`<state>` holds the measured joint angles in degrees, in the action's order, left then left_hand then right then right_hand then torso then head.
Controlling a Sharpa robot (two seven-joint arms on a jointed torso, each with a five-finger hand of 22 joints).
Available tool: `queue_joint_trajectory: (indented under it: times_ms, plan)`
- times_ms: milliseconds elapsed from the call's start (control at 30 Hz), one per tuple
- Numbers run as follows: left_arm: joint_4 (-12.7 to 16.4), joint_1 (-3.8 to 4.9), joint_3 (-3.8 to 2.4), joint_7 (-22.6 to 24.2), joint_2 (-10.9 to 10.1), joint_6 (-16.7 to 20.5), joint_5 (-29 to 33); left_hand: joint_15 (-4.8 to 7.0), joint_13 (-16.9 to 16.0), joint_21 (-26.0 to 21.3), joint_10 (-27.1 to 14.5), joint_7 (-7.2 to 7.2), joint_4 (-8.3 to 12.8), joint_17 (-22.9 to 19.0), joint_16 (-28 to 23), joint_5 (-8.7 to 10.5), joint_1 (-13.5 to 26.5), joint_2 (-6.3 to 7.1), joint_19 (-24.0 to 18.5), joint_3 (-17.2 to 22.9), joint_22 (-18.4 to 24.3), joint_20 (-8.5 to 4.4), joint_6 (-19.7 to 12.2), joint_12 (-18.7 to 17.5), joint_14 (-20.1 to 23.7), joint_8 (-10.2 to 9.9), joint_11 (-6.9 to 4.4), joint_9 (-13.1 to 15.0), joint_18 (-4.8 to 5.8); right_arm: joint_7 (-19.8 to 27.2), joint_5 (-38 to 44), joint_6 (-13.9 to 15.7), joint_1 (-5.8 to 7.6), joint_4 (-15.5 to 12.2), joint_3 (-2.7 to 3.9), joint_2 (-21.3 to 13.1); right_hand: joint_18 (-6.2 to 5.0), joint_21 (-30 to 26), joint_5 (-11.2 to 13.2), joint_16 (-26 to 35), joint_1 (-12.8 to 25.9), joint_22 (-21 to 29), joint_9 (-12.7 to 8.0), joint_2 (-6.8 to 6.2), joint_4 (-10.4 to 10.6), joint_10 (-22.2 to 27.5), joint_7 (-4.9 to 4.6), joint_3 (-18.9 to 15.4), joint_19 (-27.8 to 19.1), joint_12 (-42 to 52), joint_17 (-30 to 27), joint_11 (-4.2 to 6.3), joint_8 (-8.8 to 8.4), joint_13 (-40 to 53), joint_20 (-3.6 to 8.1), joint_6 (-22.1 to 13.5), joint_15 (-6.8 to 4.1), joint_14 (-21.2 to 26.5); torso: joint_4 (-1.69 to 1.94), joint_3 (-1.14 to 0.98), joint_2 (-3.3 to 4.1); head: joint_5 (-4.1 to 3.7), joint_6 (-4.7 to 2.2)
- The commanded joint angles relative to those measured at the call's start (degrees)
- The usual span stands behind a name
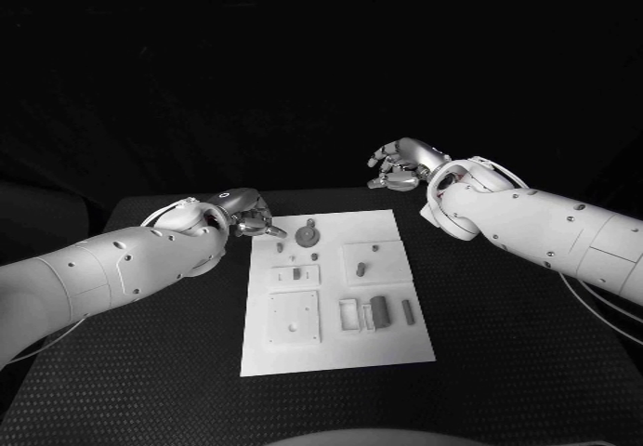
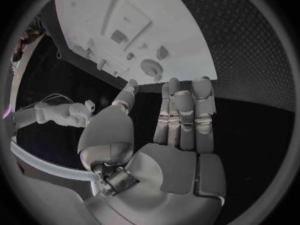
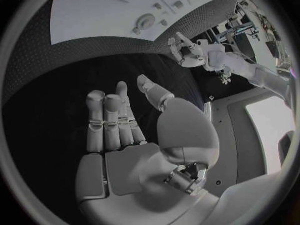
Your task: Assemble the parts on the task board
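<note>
The white task board point(image 1: 335, 321) lies flat in the middle of the black table point(image 1: 522, 344), its long side running away from the robot. Small grey parts rest on it: a round, gear-like part point(image 1: 309, 235) near the far edge, a small peg point(image 1: 360, 269) on a raised square plate to its right, a square plate point(image 1: 295, 317) toward the near left, and a group of upright bar-shaped pieces point(image 1: 381, 311) toward the near right. The left hand point(image 1: 245, 219) hovers just beside the board's far left corner, above the table; the left wrist view shows its fingers point(image 2: 185, 110) held bent and side by side, the thumb apart from them, with nothing in its grasp. The right hand point(image 1: 402, 164) is raised beyond the board's far right corner, well apart from the parts; the right wrist view shows its fingers point(image 3: 110, 120) likewise bent and empty, the thumb point(image 3: 154, 90) standing off to one side. Neither hand touches the board or any part.
</note>
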<state>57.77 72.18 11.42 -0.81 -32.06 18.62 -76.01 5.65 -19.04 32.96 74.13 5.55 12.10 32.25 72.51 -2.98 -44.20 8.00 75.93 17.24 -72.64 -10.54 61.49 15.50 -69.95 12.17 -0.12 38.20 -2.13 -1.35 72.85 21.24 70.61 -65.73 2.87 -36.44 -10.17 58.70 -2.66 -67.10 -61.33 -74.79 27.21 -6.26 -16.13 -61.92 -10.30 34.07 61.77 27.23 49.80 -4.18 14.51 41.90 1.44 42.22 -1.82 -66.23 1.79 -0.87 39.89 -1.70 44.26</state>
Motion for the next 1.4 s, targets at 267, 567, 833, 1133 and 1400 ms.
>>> queue_joint_trajectory:
  times_ms: [267,567,833,1133,1400]
  plan:
    - [-2.7,0.02,-0.06,-8.1,3.2,-10.1,-0.2,3.5,-2.6,5.0,7.1,-3.39,-6.6,4.8,6.7,0.19,8.3,-4.68,3.6,-1.6,-3.8,-2.38,6.2,3.1,-2.7,3.7,-2.73,2.1,-7.24,0.5,0.0,-0.6,-0.05,0.1,0.02,0.2,-4.83,-0.4,-0.1,0.2,0.5,0.0,0.0,0.35,0.1,0.1,-0.69,-0.3,0.2,-0.2,-0.1,-0.28,0.2,0.1,0.13,-0.2,-0.1,0.3,-0.18,-0.06,0.22,-0.04,0.06]
    - [-5.2,0.02,-0.09,-11.1,4.1,-14.5,-0.3,4.29,-4.8,8.8,8.5,-4.29,-5.9,7.9,9.3,0.21,6.2,-9.32,3.6,-2.1,-3.8,-2.48,7.7,5.0,-2.4,5.0,-3.56,3.9,-6.39,0.5,0.0,-0.6,-0.05,0.0,0.02,0.2,-4.83,-0.4,-0.1,0.1,0.5,-0.1,0.0,0.36,0.1,0.1,-0.68,-0.3,0.2,-0.2,-0.1,-0.28,0.2,0.1,0.13,-0.2,-0.1,0.3,-0.24,-0.13,0.39,-0.37,0.22]
    - [-6.8,0.0,-0.11,-11.5,5.5,-17.2,-0.7,4.58,-6.1,10.7,8.6,-4.63,-7.0,9.6,10.1,0.18,5.6,-9.14,3.3,-1.1,-3.7,-2.91,8.2,6.0,-2.3,5.5,-3.86,4.9,-6.3,0.5,0.0,-0.6,-0.05,-0.1,0.02,0.3,-4.83,-0.4,-0.1,0.1,0.6,-0.1,0.0,0.36,0.1,0.1,-0.68,-0.3,0.2,-0.2,-0.1,-0.27,0.2,0.1,0.13,-0.2,-0.1,0.3,-0.15,-0.08,0.36,-0.52,0.66]
    - [-8.3,-0.21,-0.18,-12.3,6.6,-16.3,-0.2,4.55,-6.3,10.9,8.3,-4.55,-7.2,9.8,10.0,0.15,5.6,-8.87,3.1,-1.2,-3.7,-2.95,8.0,6.0,-2.2,5.4,-3.82,5.0,-6.24,0.5,0.0,-0.6,-0.05,-0.1,0.02,0.3,-4.83,-0.4,-0.1,0.1,0.6,-0.1,0.0,0.37,0.2,0.1,-0.68,-0.3,0.3,-0.2,-0.1,-0.27,0.21,0.1,0.14,-0.2,-0.1,0.3,-0.44,0.02,0.64,-0.61,0.6]
    - [-8.7,-0.2,-0.29,-12.8,7.1,-16.8,0.1,4.54,-6.5,11.1,8.2,-4.52,-7.6,10.0,9.8,0.15,5.9,-8.85,2.9,-1.2,-3.6,-3.03,7.9,6.1,-2.1,5.3,-3.81,5.1,-6.21,0.5,0.0,-0.6,-0.05,-0.2,0.02,0.5,-4.83,-0.4,-0.1,0.1,0.6,-0.1,0.0,0.37,0.2,0.1,-0.67,-0.3,0.3,-0.2,-0.1,-0.27,0.22,0.1,0.14,-0.2,-0.11,0.3,-0.43,-0.06,0.59,-1.07,0.84]
